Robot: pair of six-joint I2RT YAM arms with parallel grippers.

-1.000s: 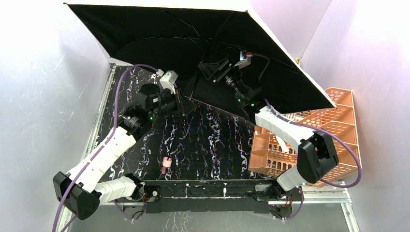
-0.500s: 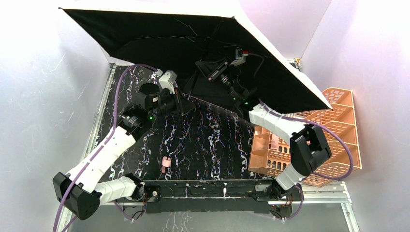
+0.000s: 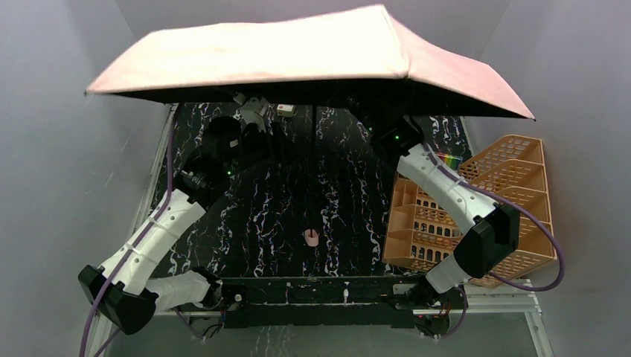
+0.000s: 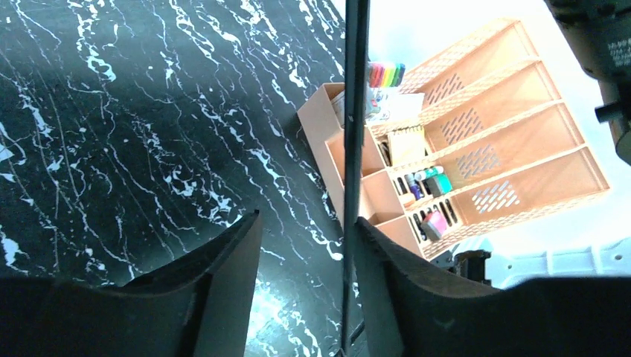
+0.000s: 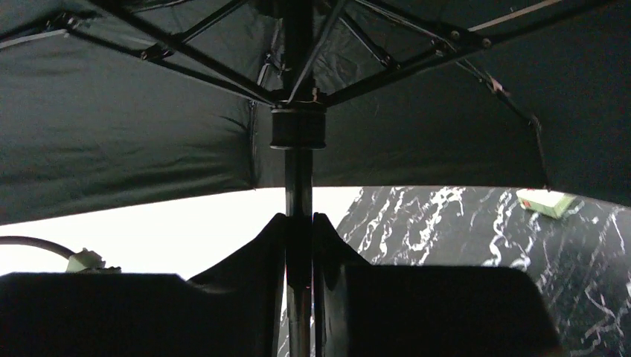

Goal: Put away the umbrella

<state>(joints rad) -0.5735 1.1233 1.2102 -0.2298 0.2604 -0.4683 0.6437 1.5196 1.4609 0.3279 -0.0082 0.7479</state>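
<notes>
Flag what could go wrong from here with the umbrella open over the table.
1. Only the right claw clamps the umbrella by its shaft; the left claw stands open just short of it, so the wide canopy may tip or twist.
2. The canopy's right edge reaches toward the orange rack and could snag it.
3. The canopy largely hides the right claw from the top camera.

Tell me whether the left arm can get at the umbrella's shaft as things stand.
Probably yes. The umbrella's shaft runs just beyond the tips of the left arm's open fingers, with nothing between them. The right arm's fingers clamp it just under the runner.
</notes>
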